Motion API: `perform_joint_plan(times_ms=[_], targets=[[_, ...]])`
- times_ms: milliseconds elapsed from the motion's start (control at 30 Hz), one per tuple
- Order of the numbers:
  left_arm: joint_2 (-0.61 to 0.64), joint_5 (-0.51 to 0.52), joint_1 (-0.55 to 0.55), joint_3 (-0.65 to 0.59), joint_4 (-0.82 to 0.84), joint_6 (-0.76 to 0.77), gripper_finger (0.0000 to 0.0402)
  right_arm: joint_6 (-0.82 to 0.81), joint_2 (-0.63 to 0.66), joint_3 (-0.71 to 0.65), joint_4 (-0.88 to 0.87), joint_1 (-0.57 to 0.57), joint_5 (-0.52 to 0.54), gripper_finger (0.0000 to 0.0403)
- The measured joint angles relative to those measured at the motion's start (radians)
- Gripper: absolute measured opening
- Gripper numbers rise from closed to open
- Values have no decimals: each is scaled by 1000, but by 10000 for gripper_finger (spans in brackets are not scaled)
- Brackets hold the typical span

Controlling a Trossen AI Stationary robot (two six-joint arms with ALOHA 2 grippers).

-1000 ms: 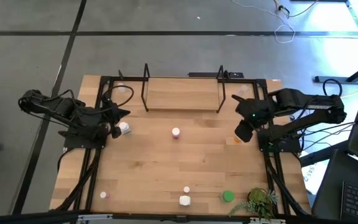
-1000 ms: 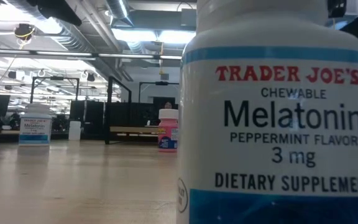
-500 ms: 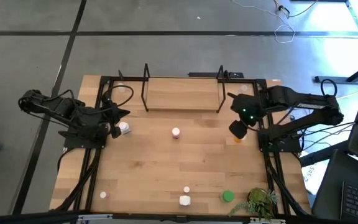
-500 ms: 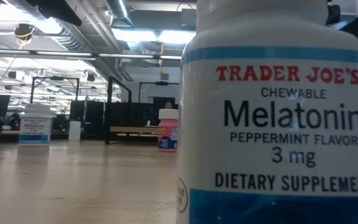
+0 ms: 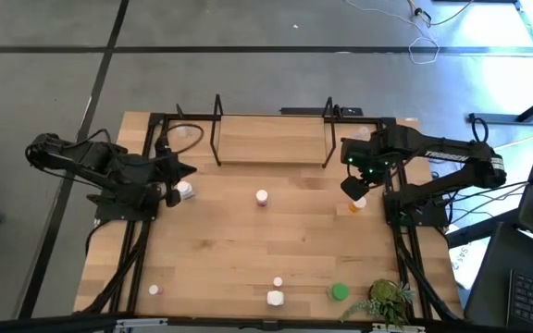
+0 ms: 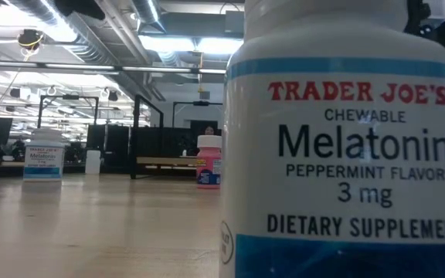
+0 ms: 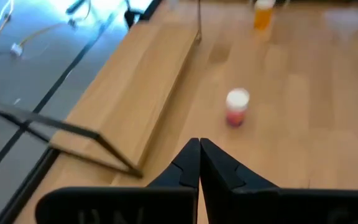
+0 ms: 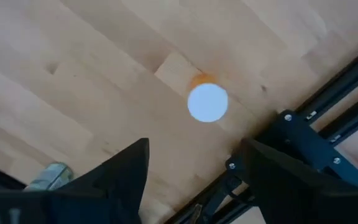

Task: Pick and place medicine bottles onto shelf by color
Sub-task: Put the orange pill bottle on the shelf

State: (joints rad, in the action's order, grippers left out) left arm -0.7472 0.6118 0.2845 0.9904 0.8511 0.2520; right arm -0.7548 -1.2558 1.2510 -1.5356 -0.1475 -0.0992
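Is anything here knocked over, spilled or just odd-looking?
Nothing looks spilled or broken. One oddity: a white Melatonin bottle stands so close to the table-level camera that it blocks much of that view. The other bottles are scattered over the table, and the shelf shows none on it from above.

Bright overhead light; left wrist view blurred.

Shelf point(image 5: 271, 139) at table point(image 5: 229, 250) back edge, centred. One bottle point(image 5: 262, 197) just in front of it, mid-table. Another bottle point(image 5: 355, 205) sits right of that, under the right gripper point(image 5: 354, 188). Left gripper point(image 5: 176, 169) at left edge, bottle point(image 5: 184, 191) beside it. Plant point(image 5: 389, 298) in front-right corner.
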Motion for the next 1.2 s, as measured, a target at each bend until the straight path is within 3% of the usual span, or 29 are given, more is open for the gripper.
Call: perform_joint_plan(times_ms=[433,667,900,1100,1200], targets=[[-132,-61,-82,157,53,-52,0,-26,1,-205,104,-22,-11,254],[-209,-184,-152,235,71,-104,0,-12,1,-224,117,-22,-34,254],[-299,-198,-204,305,163,-100,0,41,1,-224,135,-22,-34,254],[-338,-359,-239,305,182,-102,0,58,1,-224,134,-22,-34,254],[-356,-383,-252,305,187,-102,0,97,1,-224,134,-22,-34,254]])
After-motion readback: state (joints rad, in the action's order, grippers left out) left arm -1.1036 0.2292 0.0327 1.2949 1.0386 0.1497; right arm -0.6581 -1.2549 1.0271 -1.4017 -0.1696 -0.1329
